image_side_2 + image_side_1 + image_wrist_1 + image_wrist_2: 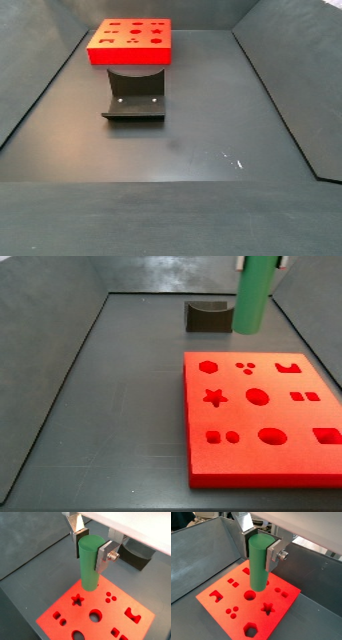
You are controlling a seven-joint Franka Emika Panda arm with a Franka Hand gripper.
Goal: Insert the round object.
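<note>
My gripper (92, 549) is shut on the top of the round object, a long green peg (88, 564), which hangs upright between the silver fingers. Both wrist views show this, with gripper (261, 549) and peg (259, 564) in the air above the red board (67, 614). The board (288, 594) has several cut-out holes, among them a round hole (250, 595) close to the peg's lower end. In a side view the peg (253, 296) hangs above the far end of the board (287, 416). The gripper is mostly cut off there.
The dark fixture (207, 316) stands on the floor just beyond the board; it also shows in another side view (134, 100) in front of the board (131, 52). Grey walls enclose the dark floor (201, 150).
</note>
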